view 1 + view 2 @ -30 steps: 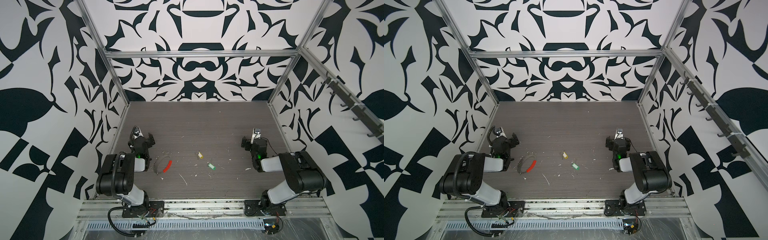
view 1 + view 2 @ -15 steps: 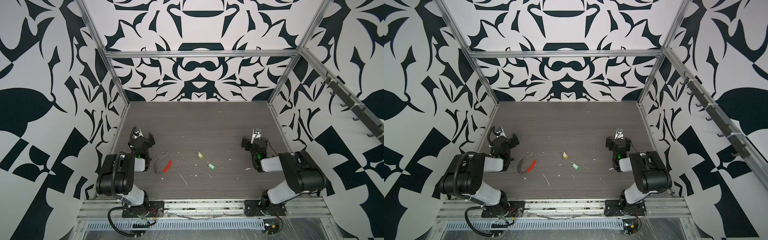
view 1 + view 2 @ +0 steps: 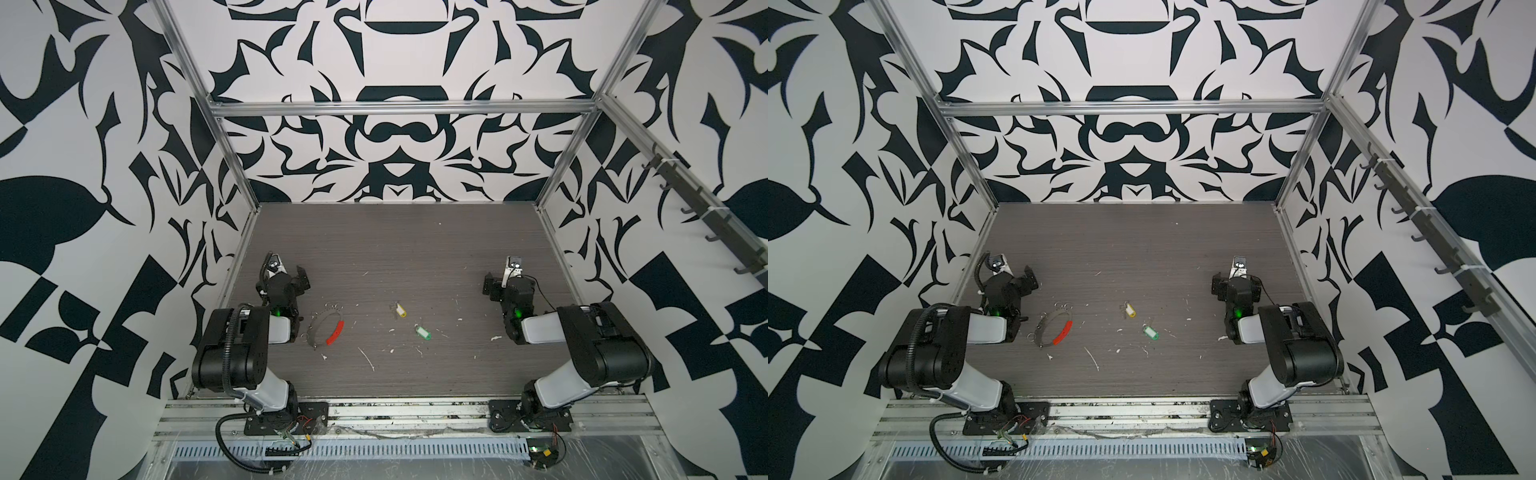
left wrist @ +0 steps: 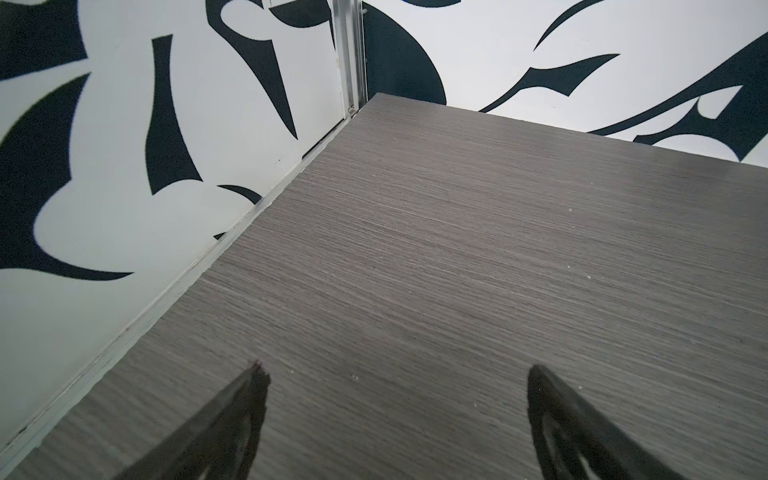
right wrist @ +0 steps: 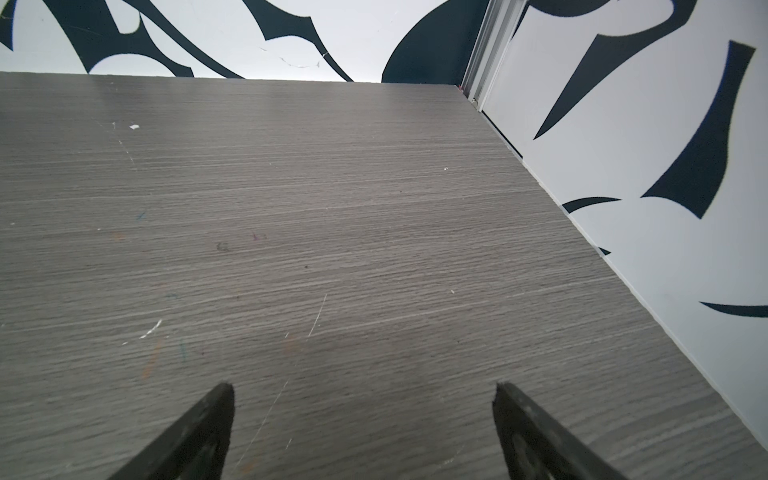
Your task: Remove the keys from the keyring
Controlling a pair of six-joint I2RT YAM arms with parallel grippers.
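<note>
The keyring (image 3: 321,325) (image 3: 1047,323), a thin dark hoop with a red curved segment (image 3: 335,332) and small silver rings, lies flat on the table just right of my left arm. The keys lie loose near the table's middle, apart from the hoop: a yellow tag (image 3: 400,311) (image 3: 1131,310) and a green tag (image 3: 423,333) (image 3: 1150,332). My left gripper (image 3: 286,280) (image 4: 397,374) stands open over bare table behind the hoop, by the left wall. My right gripper (image 3: 510,286) (image 5: 363,388) stands open and empty over bare table on the right. Neither wrist view shows the keys or the keyring.
Small white scraps (image 3: 368,358) dot the wood-grain table (image 3: 395,249). Patterned walls with metal posts (image 4: 351,54) (image 5: 484,45) close in three sides. A rail of hooks (image 3: 702,208) runs along the right wall. Both arm bases sit on the front rail (image 3: 407,409).
</note>
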